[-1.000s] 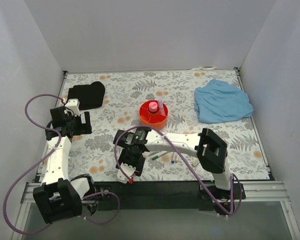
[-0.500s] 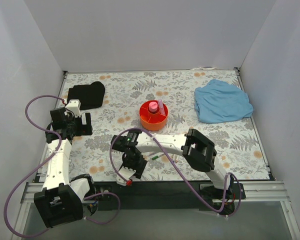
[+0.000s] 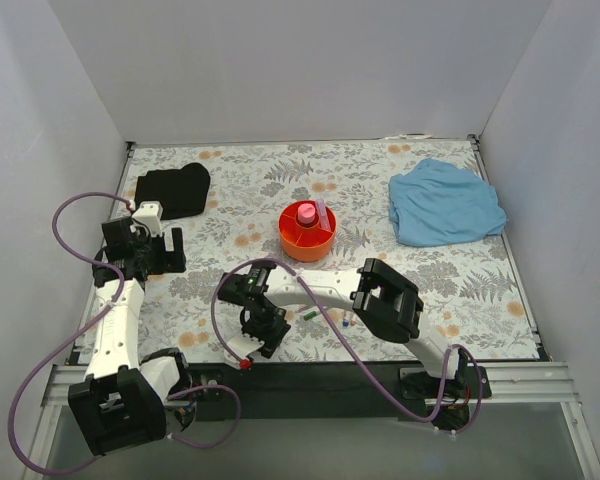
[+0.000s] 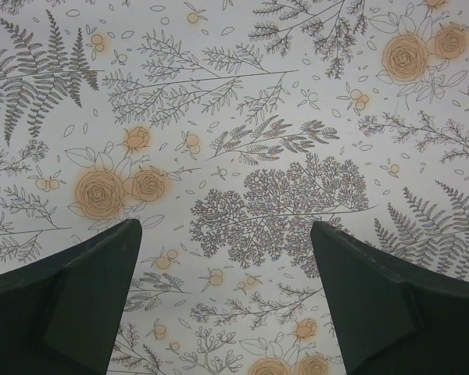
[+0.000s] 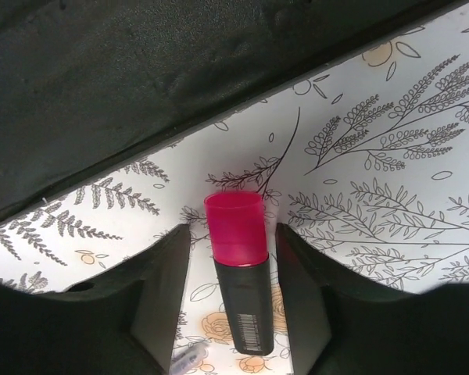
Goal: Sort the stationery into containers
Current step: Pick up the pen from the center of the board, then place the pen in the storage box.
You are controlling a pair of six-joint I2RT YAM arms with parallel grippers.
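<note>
The pink highlighter, pink cap and black body, lies lengthwise between my right gripper's fingers with a gap on each side; the jaws are open around it. From above, this gripper is at the table's near edge, its cable's red plug poking out toward the edge. The orange tray at mid-table holds the pink bottle and lilac marker. A green-capped pen and blue-capped pen lie beside the right arm. My left gripper is open over bare floral cloth.
A black cloth lies at the back left and a light blue cloth at the back right. The table's dark front edge runs just beyond the highlighter's cap. White walls enclose three sides.
My right gripper has turned near the table's edge, and its cable's red plug has shifted left with it. The left arm has barely moved.
</note>
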